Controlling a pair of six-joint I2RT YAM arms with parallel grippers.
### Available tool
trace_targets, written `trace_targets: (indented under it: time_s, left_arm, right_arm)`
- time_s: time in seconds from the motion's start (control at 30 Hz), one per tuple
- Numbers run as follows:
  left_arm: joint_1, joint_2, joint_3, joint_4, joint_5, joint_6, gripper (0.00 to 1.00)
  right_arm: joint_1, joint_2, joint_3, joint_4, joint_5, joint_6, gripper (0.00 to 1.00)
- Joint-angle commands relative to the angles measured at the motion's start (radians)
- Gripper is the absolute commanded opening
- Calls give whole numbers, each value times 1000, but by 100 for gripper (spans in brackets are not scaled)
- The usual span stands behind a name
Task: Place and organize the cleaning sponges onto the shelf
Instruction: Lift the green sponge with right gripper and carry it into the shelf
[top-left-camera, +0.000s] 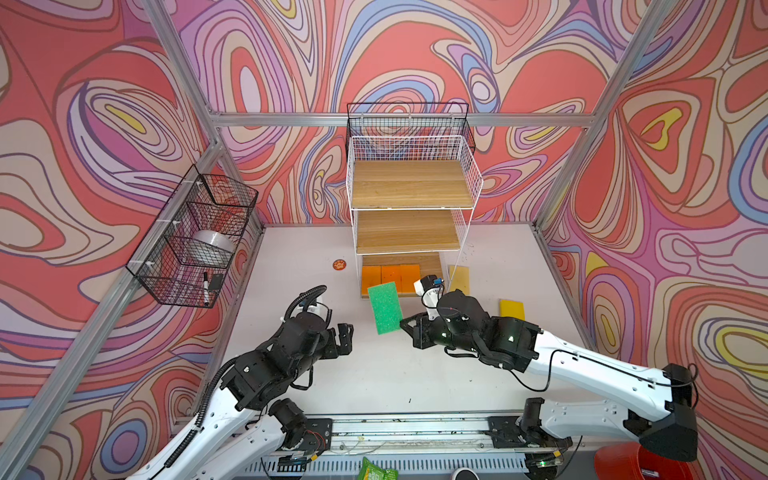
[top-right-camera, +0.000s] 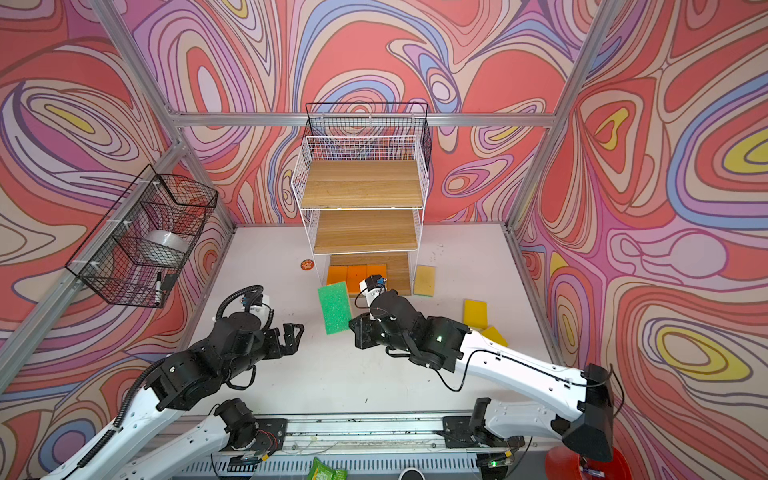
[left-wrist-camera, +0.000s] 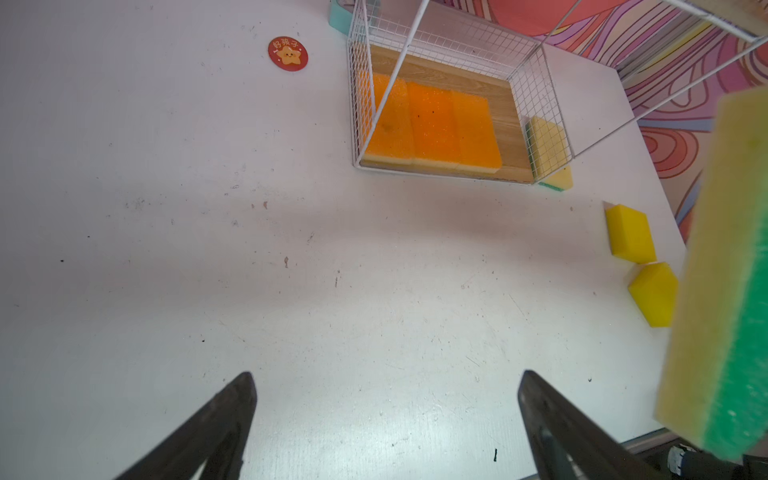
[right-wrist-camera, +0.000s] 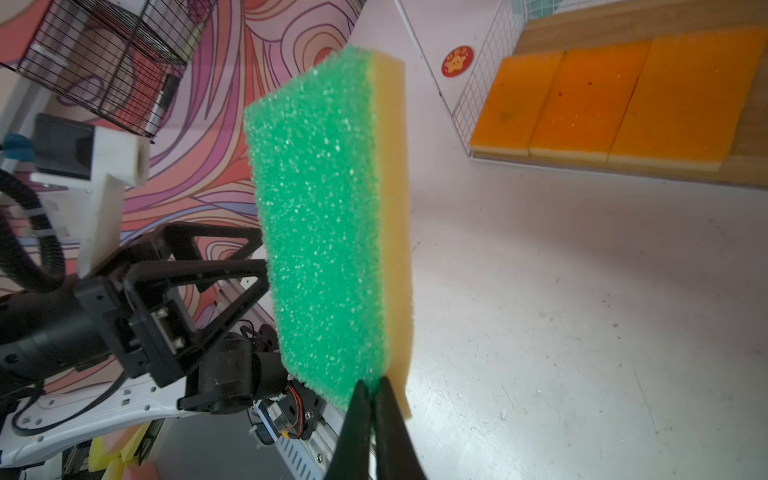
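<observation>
Right tool (right-wrist-camera: 372, 384) pinching green sponge (right-wrist-camera: 320, 224) corner, sponge jutting beyond tips

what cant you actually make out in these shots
Second thick bright yellow sponge: top views, mostly hidden by the right arm.
Rightmost flat orange sponge on the white wire shelf's bottom board: top views, partly behind the right wrist camera.
Round orange disc's print: top views, too small.
Green packet: bottom edge cuts it off.
</observation>
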Motion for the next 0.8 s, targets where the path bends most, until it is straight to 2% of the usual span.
trace_targets:
  time_s: [0.0, 0.13, 0.27, 0.47, 0.77]
  left_arm:
    - [11, 7, 42, -38, -34, 24, 100]
    - [16, 13, 42, -28, -31, 29, 100]
    - [17, 5, 5, -18, -28, 29, 100]
    - [23, -26, -55, 2, -12, 26, 100]
    - [26, -35, -118, 51, 31, 16, 100]
  right_arm:
    - [3, 0, 66, -64, 71, -36, 0]
    - [-29, 9, 85, 0, 107, -17, 0]
    - [-113, 22, 71, 148, 22, 0, 0]
    - [-246, 153, 140, 217, -149, -3, 0]
    - [-335, 306, 222, 326, -285, 32, 0]
